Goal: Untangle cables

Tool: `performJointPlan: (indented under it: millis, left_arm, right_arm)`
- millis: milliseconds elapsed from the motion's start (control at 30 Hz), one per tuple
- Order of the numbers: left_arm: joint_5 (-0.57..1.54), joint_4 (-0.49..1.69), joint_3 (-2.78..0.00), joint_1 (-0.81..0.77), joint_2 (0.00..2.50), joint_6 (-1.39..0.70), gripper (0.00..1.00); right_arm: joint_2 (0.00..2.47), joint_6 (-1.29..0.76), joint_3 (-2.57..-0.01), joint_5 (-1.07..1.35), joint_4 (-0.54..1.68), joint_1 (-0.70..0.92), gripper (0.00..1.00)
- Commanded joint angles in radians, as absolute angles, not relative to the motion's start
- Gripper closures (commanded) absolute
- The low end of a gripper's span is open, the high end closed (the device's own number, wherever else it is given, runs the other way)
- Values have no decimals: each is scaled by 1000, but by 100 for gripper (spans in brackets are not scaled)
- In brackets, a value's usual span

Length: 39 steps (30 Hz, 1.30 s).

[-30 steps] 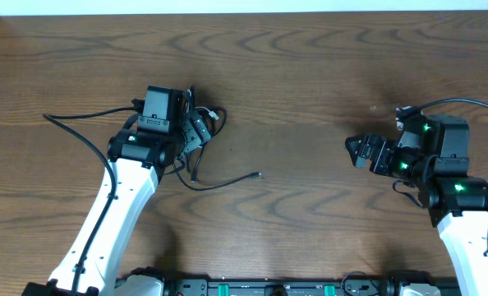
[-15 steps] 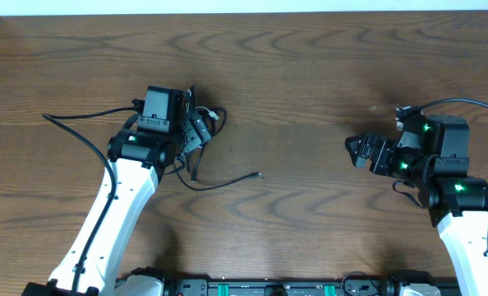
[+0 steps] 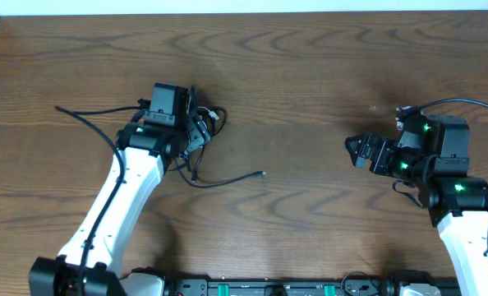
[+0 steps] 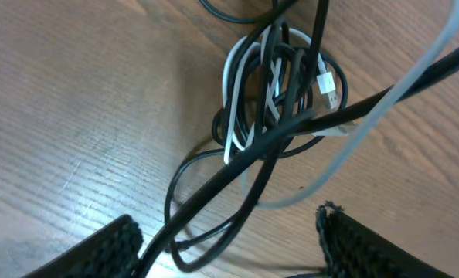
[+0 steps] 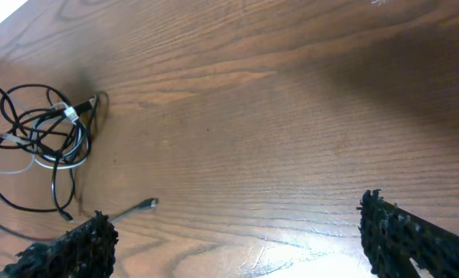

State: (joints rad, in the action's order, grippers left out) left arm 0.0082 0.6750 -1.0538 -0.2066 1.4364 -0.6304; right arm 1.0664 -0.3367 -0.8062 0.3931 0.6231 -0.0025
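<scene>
The cables (image 4: 280, 93) lay on the wooden table (image 3: 310, 66) in a knotted bundle of black loops with one white cord (image 4: 328, 83) wound through them. The left gripper (image 4: 229, 232) hovered right over the bundle, jaws apart, a black strand from the bundle passing loose between them. One black plug end (image 3: 263, 173) trailed out from the bundle toward the right gripper (image 3: 355, 150), which sat well apart from the bundle, spread wide and holding nothing.

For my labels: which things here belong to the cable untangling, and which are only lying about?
Belong: tangled black cables; white cable; loose plug end; left end effector over them.
Only about: thick arm cable; wooden table; right end effector, away from them.
</scene>
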Motion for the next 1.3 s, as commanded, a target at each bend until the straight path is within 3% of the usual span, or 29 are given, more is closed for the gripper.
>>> performJointPlan:
  millis: [0,567,1267]
  left_arm:
    - [23,669,-1055,-209,1444,-625,30]
    - [46,654,-1056,-209,1444,-625,71]
    - [46,654,-1056,-209,1444,-625,75]
  right_arm:
    - [1066,-343,-835,398,620,8,1]
    - [1066,-343,-835,395,621,8,1]
    - [1066,-343,-835,395,622,8,1]
